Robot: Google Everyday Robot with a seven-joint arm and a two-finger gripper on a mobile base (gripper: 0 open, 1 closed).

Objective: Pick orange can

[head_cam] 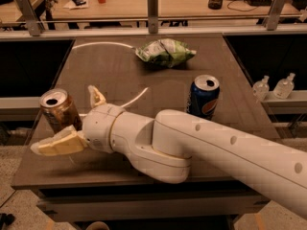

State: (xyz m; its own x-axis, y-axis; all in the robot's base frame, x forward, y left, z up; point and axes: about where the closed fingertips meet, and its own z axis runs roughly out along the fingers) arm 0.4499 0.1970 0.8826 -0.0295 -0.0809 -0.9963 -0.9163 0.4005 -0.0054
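Currently: approach step. My gripper [67, 122], jaws spread open, flanks the orange can [56, 110] near the tabletop [110, 61] left edge. Next move, I judge: advance slightly, close, lift.

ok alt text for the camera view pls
A white robot arm reaches across a dark table, its gripper open at the orange can near the left edge. A blue Pepsi can stands to the right and a green chip bag lies farther back.
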